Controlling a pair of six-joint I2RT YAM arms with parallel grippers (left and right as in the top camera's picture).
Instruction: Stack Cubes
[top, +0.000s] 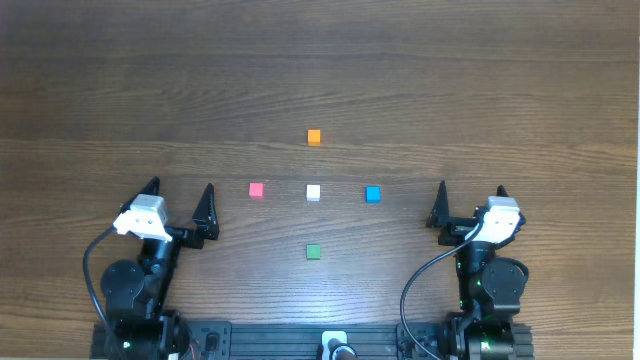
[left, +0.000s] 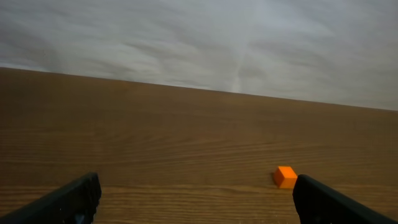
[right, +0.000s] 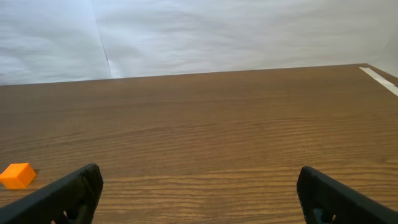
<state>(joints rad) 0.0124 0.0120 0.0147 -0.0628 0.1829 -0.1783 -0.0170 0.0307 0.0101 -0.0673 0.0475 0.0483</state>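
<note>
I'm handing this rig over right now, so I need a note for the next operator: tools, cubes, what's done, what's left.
Left tool: open, empty, raised well above the table on the left side.
Right tool: open, empty, on the right side.
Cubes: the white cube is in the middle, with the pink cube to its left, the blue cube to its right, the orange cube beyond it and the green cube nearer the arm bases. All five sit singly on the table, apart from one another.
Done: nothing stacked yet.
Left: the whole stack.
</note>
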